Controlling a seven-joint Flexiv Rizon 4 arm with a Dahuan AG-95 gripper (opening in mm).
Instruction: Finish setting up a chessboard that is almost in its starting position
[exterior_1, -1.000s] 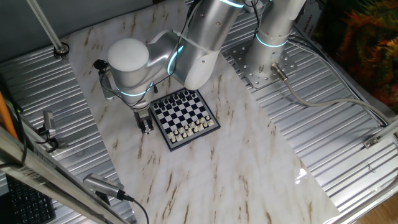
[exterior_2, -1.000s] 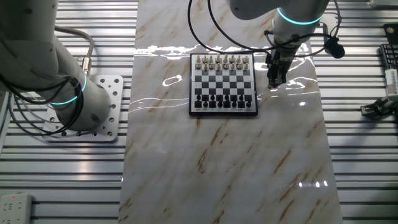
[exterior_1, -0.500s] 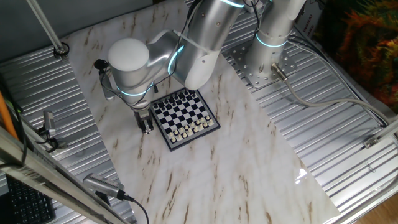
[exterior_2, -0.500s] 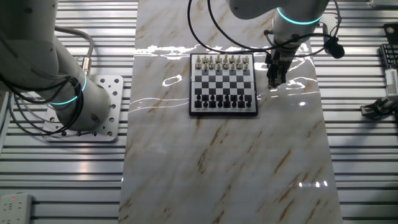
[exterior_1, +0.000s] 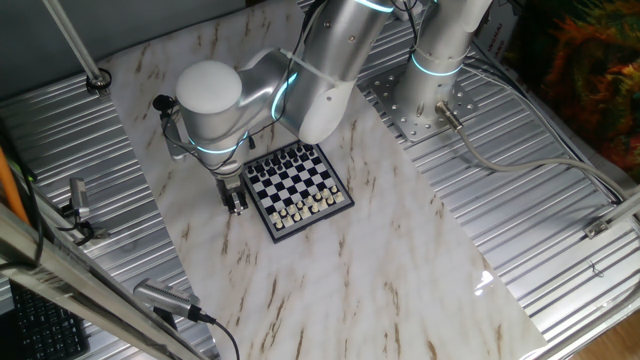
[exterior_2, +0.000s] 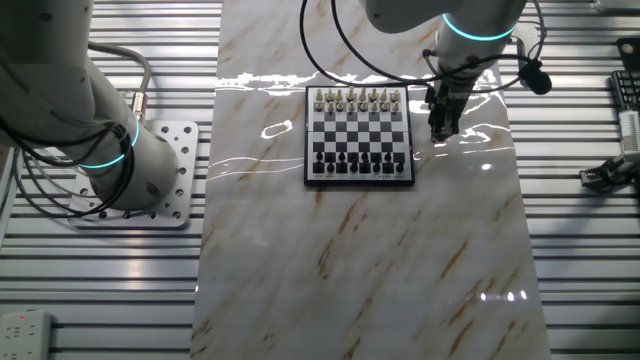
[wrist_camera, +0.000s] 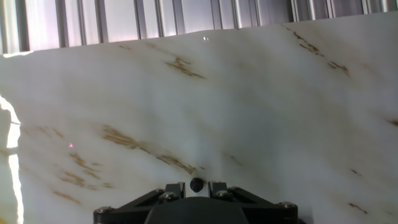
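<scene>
The chessboard (exterior_1: 291, 181) lies on the marble table, with dark pieces along its far edge and pale pieces along its near edge. In the other fixed view the chessboard (exterior_2: 360, 128) has pale pieces at the top and dark pieces at the bottom. My gripper (exterior_1: 236, 204) points down at the table just beside the board's left edge, to the right of the board in the other fixed view (exterior_2: 440, 132). In the hand view my fingertips (wrist_camera: 175, 187) stand close together around a small dark round chess piece (wrist_camera: 196, 184), low over the bare marble.
The marble slab (exterior_2: 360, 260) rests on ribbed metal decking. The arm's base (exterior_1: 430, 70) stands behind the board. A second arm (exterior_2: 90, 120) sits at the left of the other fixed view. Cables and clamps (exterior_1: 75, 205) lie at the edges.
</scene>
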